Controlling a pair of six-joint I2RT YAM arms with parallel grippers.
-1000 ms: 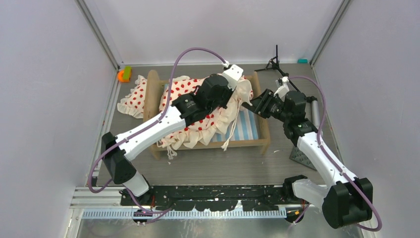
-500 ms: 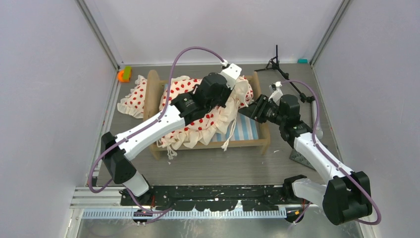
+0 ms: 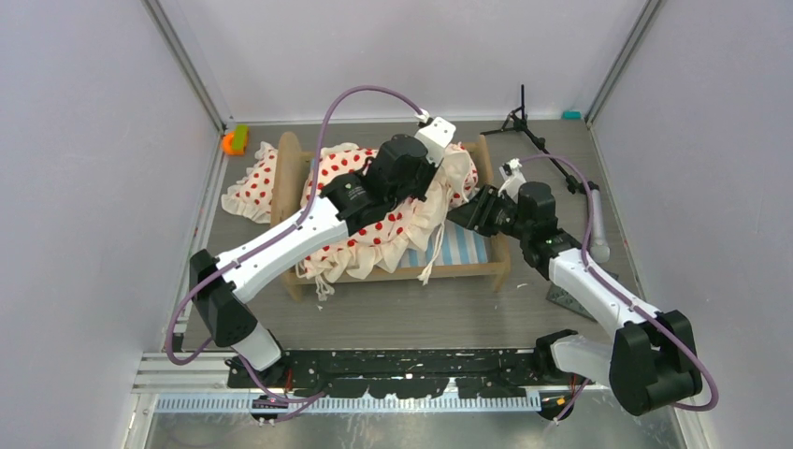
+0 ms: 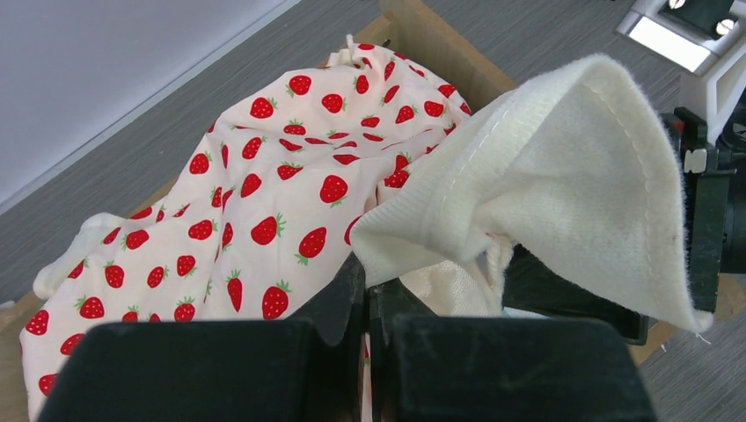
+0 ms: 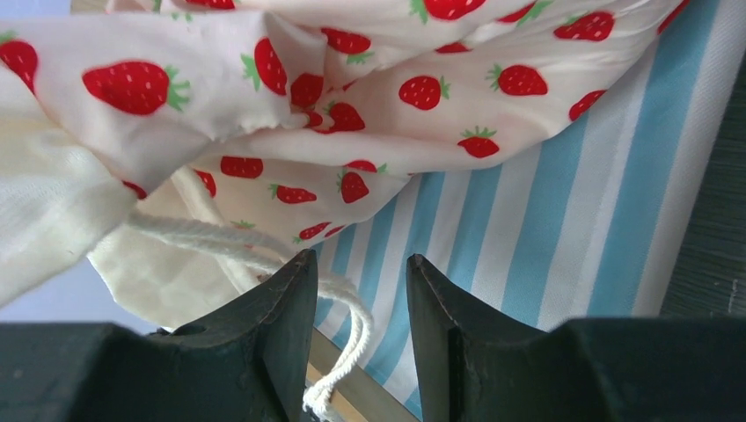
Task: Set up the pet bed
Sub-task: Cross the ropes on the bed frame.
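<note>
My left gripper [image 4: 368,294] is clamped shut on the cream bedding [image 4: 545,167]. My right gripper [image 5: 361,272], jaws half apart, grips nothing, over the striped mattress [image 5: 545,246] at the 3 o'clock end of the pet bed [image 3: 463,271].

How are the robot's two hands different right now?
The left gripper is shut, pinching a cream corner of the strawberry bedding; the right gripper is open and holds nothing. The left gripper holds its cloth up; the right gripper sits low over the striped mattress, a white cord hanging in the gap between its fingers. Both have black fingers and work at the pet bed.
</note>
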